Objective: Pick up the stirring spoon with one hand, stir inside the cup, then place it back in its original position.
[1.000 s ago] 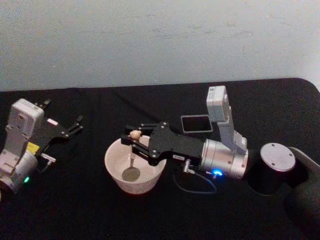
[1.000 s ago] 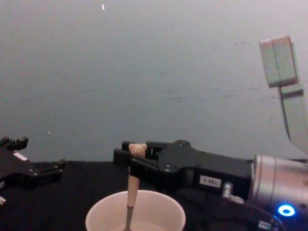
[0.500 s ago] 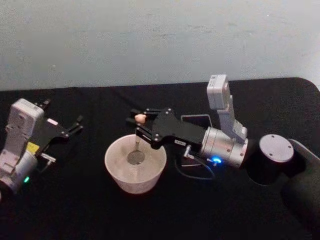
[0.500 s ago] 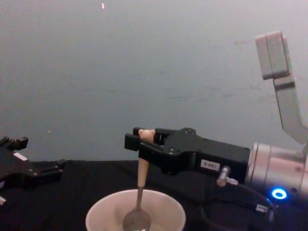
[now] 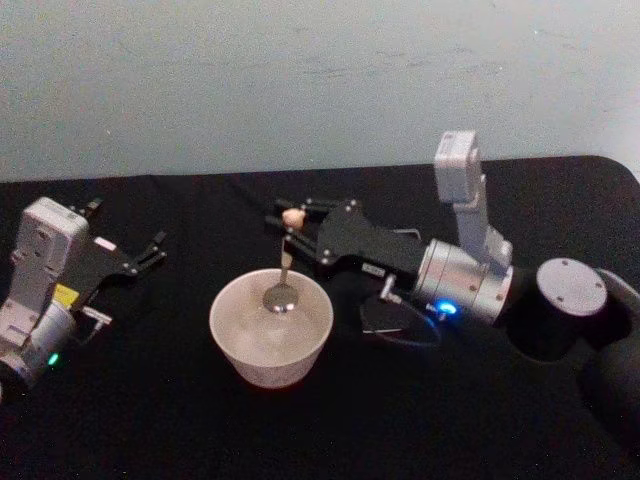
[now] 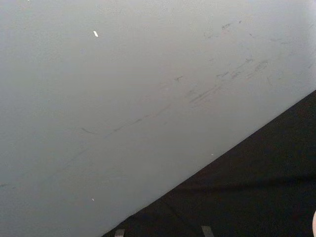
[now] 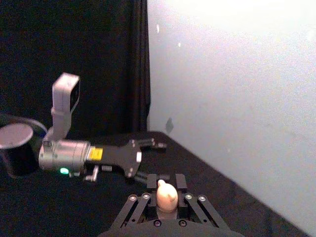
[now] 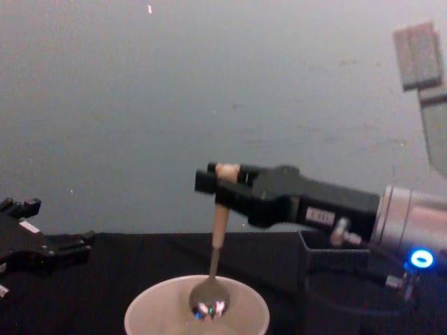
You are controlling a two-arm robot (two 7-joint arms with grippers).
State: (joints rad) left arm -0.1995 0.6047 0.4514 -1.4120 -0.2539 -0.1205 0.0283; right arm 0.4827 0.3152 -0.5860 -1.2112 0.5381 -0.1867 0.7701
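Black table (image 5: 150, 420), grey wall (image 5: 300, 80); right gripper (image 5: 290, 218) pinches the spoon (image 5: 284, 265) just under its bear head. The handle hangs near-vertical below the jaws, with the bowl at about rim height over the cup (image 5: 268, 362). Holder (image 5: 392, 318) sits back from the jaws toward my right wrist and lower, so I reckon next is retract, then lower; left gripper (image 5: 125, 228) parked wide open, well apart.

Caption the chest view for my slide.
Right gripper holds the stirring spoon upright, bowl at the cup rim; left gripper idle.

A pale wall (image 5: 300, 80) backs the black tabletop (image 5: 150, 420).
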